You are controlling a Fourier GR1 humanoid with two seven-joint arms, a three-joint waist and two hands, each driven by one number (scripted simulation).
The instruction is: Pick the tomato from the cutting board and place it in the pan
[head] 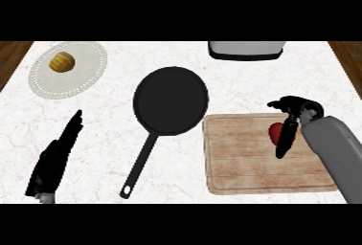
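**Right hand closing in on the tomato, pan waiting alongside**

The white marbled counter [106,143] fills the frame and carries everything. At the lower right lies the wooden cutting board [247,167], flat and square to the view, placed within easy reach of the right arm. Just left of it, near the centre, sits the black pan [171,100], its bowl at the board's upper left corner and its long handle running down toward the lower left. That keeps the move from board to pan short, by my reading. In the upper left is a white plate [81,76] with a small yellow-brown food item [62,61] on it, well apart from the work and no part of the task. A white and dark appliance [246,49] is cut off by the top edge.

The right hand [291,119] comes in from the lower right, over the board. Its fingers reach to the upper left, loosely bent, with the thumb hanging downward and covering part of the tomato; it looks posed to grasp but not yet clamped. The left hand [53,160] rests at the lower left, fingers straight and together.

The tomato [276,132] is still on the board, near its upper right, partly hidden by the right hand's thumb.
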